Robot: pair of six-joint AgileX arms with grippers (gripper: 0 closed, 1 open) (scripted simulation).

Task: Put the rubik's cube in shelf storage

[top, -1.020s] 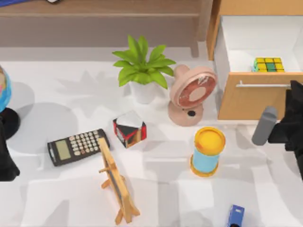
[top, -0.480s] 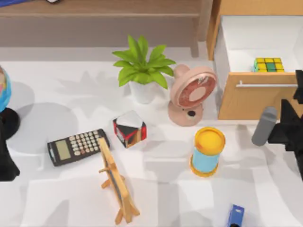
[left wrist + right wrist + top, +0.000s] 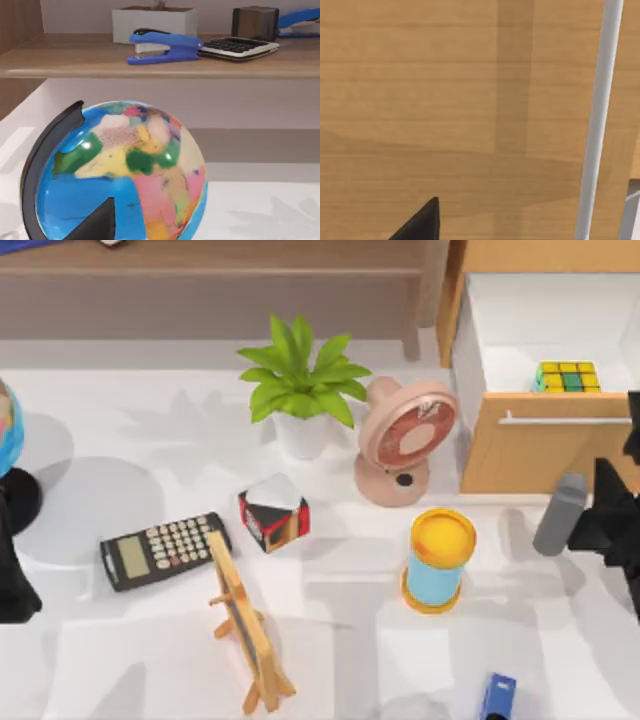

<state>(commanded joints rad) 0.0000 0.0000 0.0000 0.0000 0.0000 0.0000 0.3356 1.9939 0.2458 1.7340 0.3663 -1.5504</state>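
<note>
The rubik's cube [image 3: 567,376], with yellow and green squares, lies inside the open drawer [image 3: 520,310] of the light wooden cabinet at the back right. The shelf storage [image 3: 210,275] is the long brown unit along the back, with its upright panel [image 3: 432,290] beside the cabinet. My right gripper [image 3: 615,468] hovers open at the right edge, just in front of the drawer's silver handle [image 3: 555,420]. The right wrist view shows the drawer front [image 3: 445,100], the handle [image 3: 597,125] and one fingertip [image 3: 422,222]. My left arm [image 3: 12,575] is parked at the left edge, with a fingertip [image 3: 97,225] in front of the globe [image 3: 120,175].
On the table are a potted plant [image 3: 300,380], a pink fan [image 3: 405,435], a red, black and white cube [image 3: 273,512], a calculator [image 3: 163,550], a small easel [image 3: 245,625], a yellow-topped blue cylinder [image 3: 438,560] and a grey cylinder [image 3: 558,515]. A stapler [image 3: 165,46] and a calculator [image 3: 240,46] lie on the shelf board.
My right gripper has drawn back a little from the drawer handle, toward the right edge and the table's front. Everything else stays put.
</note>
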